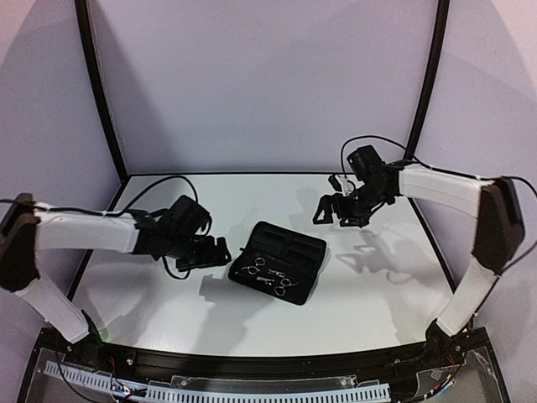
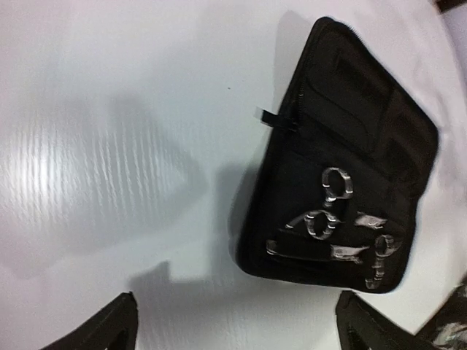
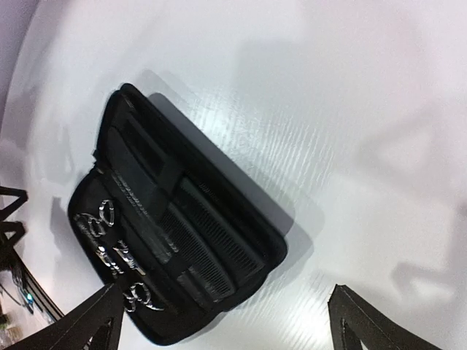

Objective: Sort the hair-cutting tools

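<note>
An open black zip case (image 1: 319, 252) lies at the table's middle. Two silver scissors (image 1: 252, 270) (image 1: 285, 285) sit strapped in its near half. They show in the left wrist view (image 2: 332, 219) and the right wrist view (image 3: 109, 233). Two black combs (image 3: 193, 244) (image 3: 222, 226) lie side by side in its far half. My left gripper (image 1: 214, 252) is open and empty, just left of the case, with the case (image 2: 350, 87) ahead of its fingertips (image 2: 109, 328). My right gripper (image 1: 336, 210) is open and empty, above the table to the case's far right.
The white table (image 1: 377, 285) is walled by a pale backdrop with black curved poles (image 1: 101, 92) at the back corners. A zip pull (image 2: 273, 119) sticks out of the case's left edge. The arms' cables hang near both wrists.
</note>
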Robot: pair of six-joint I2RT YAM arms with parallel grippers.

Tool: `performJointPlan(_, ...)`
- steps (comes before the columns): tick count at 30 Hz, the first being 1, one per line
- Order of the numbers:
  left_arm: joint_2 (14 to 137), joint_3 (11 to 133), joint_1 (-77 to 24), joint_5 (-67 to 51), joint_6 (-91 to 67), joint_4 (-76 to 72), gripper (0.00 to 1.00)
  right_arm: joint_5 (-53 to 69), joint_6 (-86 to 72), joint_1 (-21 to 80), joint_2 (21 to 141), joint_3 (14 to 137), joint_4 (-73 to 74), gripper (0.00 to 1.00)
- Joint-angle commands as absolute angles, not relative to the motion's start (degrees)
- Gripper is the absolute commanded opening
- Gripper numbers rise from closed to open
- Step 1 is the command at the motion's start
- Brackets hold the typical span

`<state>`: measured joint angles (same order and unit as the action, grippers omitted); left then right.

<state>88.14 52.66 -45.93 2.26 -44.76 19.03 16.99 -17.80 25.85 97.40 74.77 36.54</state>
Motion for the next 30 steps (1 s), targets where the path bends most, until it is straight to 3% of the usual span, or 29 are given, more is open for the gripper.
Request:
performJointPlan(1,84.33,42.68,-45.93,-7.47,-53.61,6.16,0.98,26.18,-5.85,23.47,105.73,81.29,38.17,0.97)
performJointPlan(4,86.08,39.09,-46.18,-10.61,-57.44,-3.15,0.99,26.63,-2.18,22.85,110.59,84.94,40.1,0.97)
performJointPlan(15,97.53,42.15,-48.07,-13.08,-62.31,-13.22,0.99,37.6,0.87,22.62,118.02,86.47,42.47,0.88)
performJointPlan(25,102.94,47.49,-48.08,-14.4,-60.85,-11.93,0.98,42.16,3.02,25.31,115.98,85.02,45.18,0.79)
performJointPlan(30,103.1,48.48,-48.08,-14.51,-59.93,-10.1,0.98,38.51,2.92,28.87,110.73,83.01,45.36,0.79)
